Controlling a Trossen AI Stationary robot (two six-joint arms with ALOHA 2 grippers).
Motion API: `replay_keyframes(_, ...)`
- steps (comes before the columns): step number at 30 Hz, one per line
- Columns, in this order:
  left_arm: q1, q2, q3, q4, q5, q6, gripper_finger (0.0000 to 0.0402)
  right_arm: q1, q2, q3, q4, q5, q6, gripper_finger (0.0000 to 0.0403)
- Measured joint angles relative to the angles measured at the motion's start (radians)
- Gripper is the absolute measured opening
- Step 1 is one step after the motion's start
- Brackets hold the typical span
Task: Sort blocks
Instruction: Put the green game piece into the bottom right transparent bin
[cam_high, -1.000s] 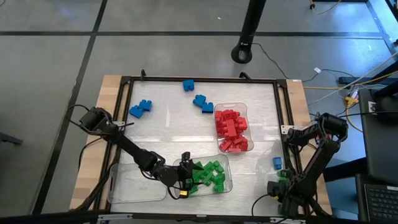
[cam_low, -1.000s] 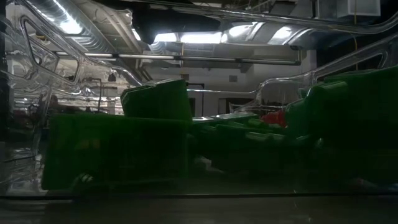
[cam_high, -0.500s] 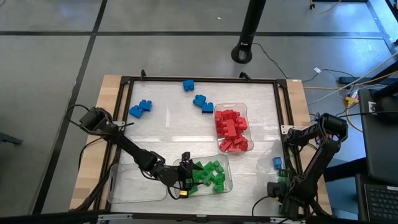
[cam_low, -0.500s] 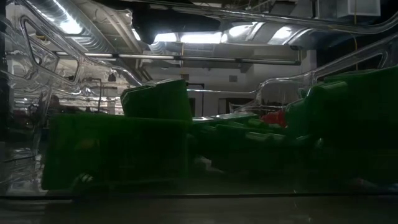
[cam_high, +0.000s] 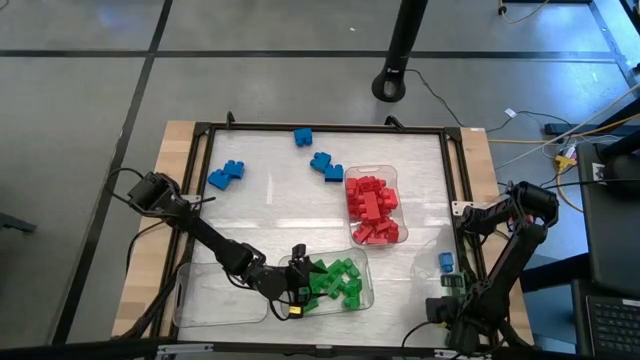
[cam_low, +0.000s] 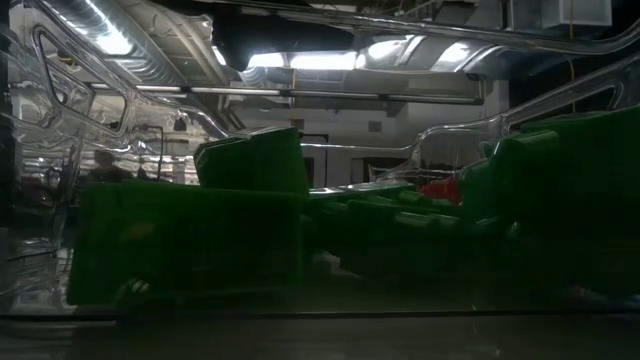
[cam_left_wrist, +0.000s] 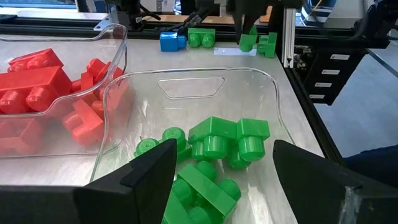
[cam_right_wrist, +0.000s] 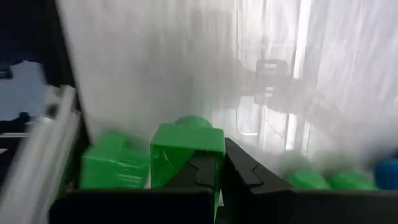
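My right gripper (cam_high: 451, 292) points down at the table's near right corner, shut on a green block (cam_right_wrist: 186, 144); the left wrist view shows it far off, lifted (cam_left_wrist: 247, 41). Around it lie more green blocks (cam_right_wrist: 112, 165) and a blue one (cam_high: 445, 261). My left gripper (cam_high: 299, 284) hangs open over the near clear tray (cam_high: 364, 262), above the green blocks (cam_left_wrist: 214, 149) in it. A second clear tray (cam_high: 372, 172) holds red blocks (cam_high: 372, 205). Blue blocks (cam_high: 226, 174) lie loose on the far left of the table. My right gripper pinches the green block at its lower edge (cam_right_wrist: 210, 155) between its two fingers, which come from above and point down. Most of the block sticks out to one side of the fingers (cam_right_wrist: 249, 174). It is lifted clear of the table.
More blue blocks (cam_high: 303, 135) (cam_high: 325, 165) lie near the far edge. A black frame (cam_high: 320, 127) rims the white table top. The middle of the table between the trays and the left frame bar is bare. A black stand base (cam_high: 392, 84) is on the floor beyond.
My right gripper has shifted a little toward the table's near edge and risen slightly at the near right corner, its wrist rolling somewhat. My left arm has kept still.
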Motion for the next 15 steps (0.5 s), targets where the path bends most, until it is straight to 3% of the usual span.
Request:
replay_keyframes(8,0.000,0.000,0.000,0.000,0.000,0.000,0.0255,-0.124,-0.002,0.212,-0.152,0.130,-0.273,0.0006)
replay_keyframes(15,0.000,0.000,0.000,0.003,0.000,0.000,0.0255,-0.252,-0.003,0.381,-0.155,0.433,-0.671,0.0009)
